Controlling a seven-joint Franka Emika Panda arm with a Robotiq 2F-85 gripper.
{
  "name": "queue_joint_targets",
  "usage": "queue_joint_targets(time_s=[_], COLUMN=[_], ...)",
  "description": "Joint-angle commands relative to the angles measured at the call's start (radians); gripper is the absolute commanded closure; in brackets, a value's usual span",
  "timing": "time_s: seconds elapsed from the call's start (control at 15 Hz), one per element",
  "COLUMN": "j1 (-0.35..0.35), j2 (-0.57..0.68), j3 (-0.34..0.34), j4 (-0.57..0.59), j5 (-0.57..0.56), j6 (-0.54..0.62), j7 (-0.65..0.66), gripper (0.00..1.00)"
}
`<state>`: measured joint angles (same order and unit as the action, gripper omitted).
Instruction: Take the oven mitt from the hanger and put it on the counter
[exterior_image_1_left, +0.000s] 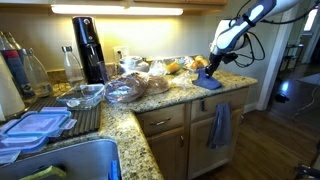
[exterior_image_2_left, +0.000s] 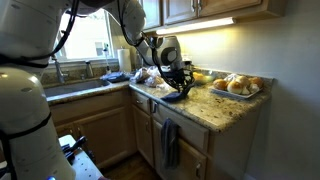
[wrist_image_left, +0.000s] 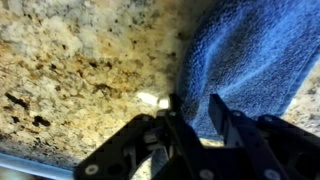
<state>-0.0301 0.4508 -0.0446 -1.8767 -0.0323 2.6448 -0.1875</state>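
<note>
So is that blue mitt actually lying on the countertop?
Touching. The wrist view shows the oven mitt lying on the speckled counter, its edge meeting the stone with no gap.

Bare counter (wrist_image_left: 70, 60) lies open beside the pincer (wrist_image_left: 190, 112), the oven mitt (wrist_image_left: 250, 50) covers its other side, and bagged food (exterior_image_1_left: 128, 88) crowds farther beyond.

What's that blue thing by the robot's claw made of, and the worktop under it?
The oven mitt looks like soft terry cloth: the wrist view shows a fuzzy, matte blue pile. The counter seems polished granite or similar stone: speckled beige, brown and black grains with a slight sheen; an imitation cannot be ruled out.
</note>
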Motion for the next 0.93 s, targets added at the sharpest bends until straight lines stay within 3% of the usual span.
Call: queue_joint_targets(time_s=[0.0, 0.33, 0.87], j1=[-0.017, 0.001, 0.04], j2=[-0.032, -0.081, -0.206], j3=[0.026, 0.037, 0.055], j4=[0.022, 0.016, -0.026], j5=[-0.002, -0.001, 0.001], j6=[-0.097, -0.199, -0.334], j7=[-0.009, 0.022, 0.088], gripper=[0.33, 0.02, 0.0])
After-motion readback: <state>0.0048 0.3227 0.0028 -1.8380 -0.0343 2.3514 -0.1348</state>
